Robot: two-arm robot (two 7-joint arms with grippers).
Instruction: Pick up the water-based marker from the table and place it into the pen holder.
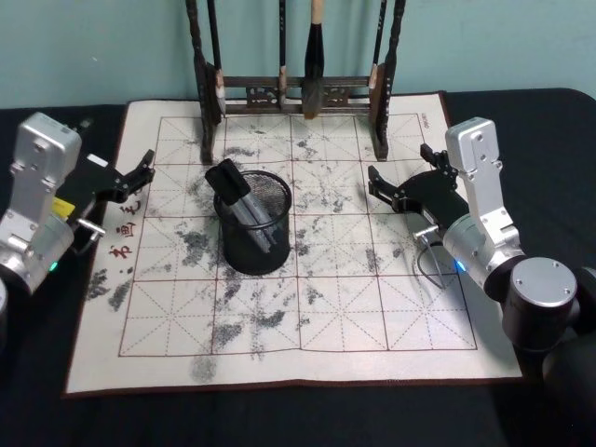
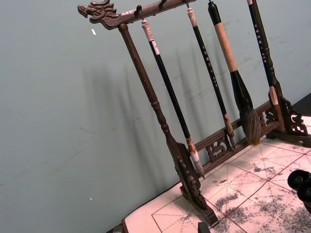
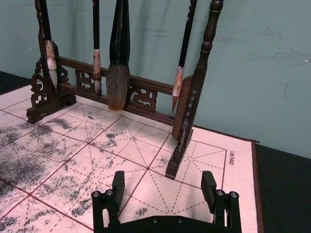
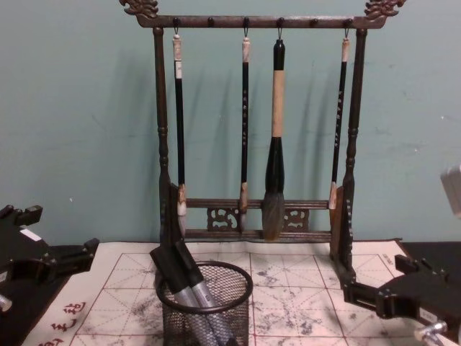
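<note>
I judge the placing done: the marker [image 1: 244,207] stands tilted inside the mesh pen holder [image 1: 254,223] mid-mat. My right gripper [image 1: 384,185] hangs open and empty; left gripper [image 1: 142,173] open too. Next, I'd retract.

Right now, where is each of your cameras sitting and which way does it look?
Head: up high, looking down at the mat and pen holder; both grippers, left and right, rest open beside it.
Chest: low, facing forward at the brush rack.
Left wrist: looks toward the rack.
Right wrist: faces the rack over its own open fingers.
All share the rack.
</note>
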